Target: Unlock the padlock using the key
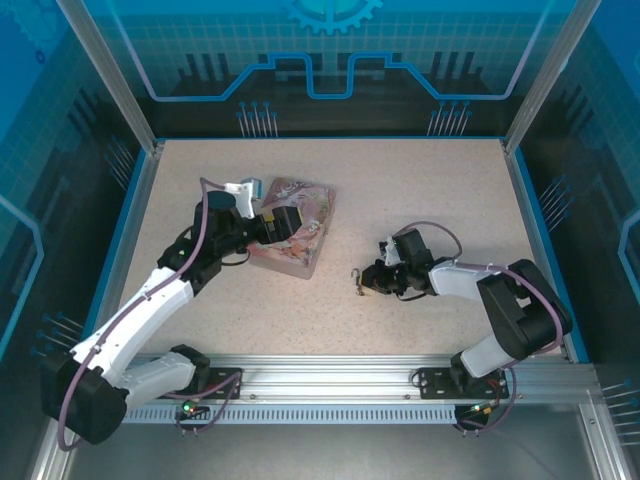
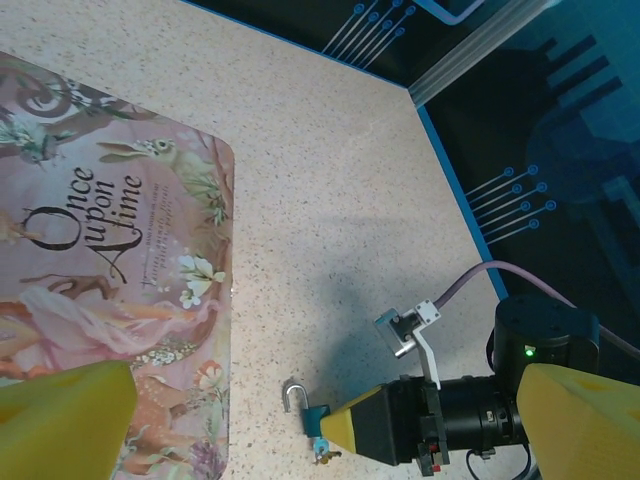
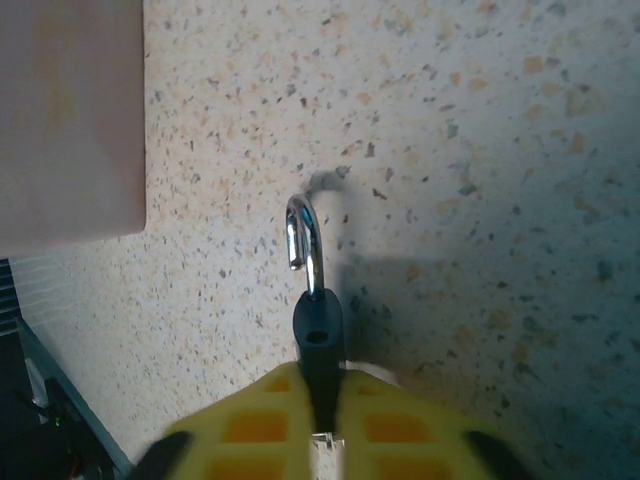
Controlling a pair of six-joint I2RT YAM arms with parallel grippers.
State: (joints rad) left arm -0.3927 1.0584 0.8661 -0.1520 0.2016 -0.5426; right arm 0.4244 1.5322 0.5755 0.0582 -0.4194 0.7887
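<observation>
two arms reach over a speckled table (image 1: 440, 190), the largest thing in view. next in size is a pink decorated tin (image 1: 312, 205), lying flat left of the table's middle, its lid reading "once upon a time". the left gripper (image 1: 288, 224) hangs over the tin, and the left wrist view shows its yellow fingers (image 2: 70, 420) spread wide apart with nothing between them. the right gripper (image 3: 320, 425) sits low near the table's middle, to the right of the tin and apart from it, with its yellow fingers pressed together on the body of the padlock (image 3: 319, 335). the padlock's thin shackle (image 3: 303, 240) points away from the fingers toward the tin, and its short leg ends free above the body. a tiny metal bit (image 2: 326, 457) shows at the body's other end, too small to tell what it is.
</observation>
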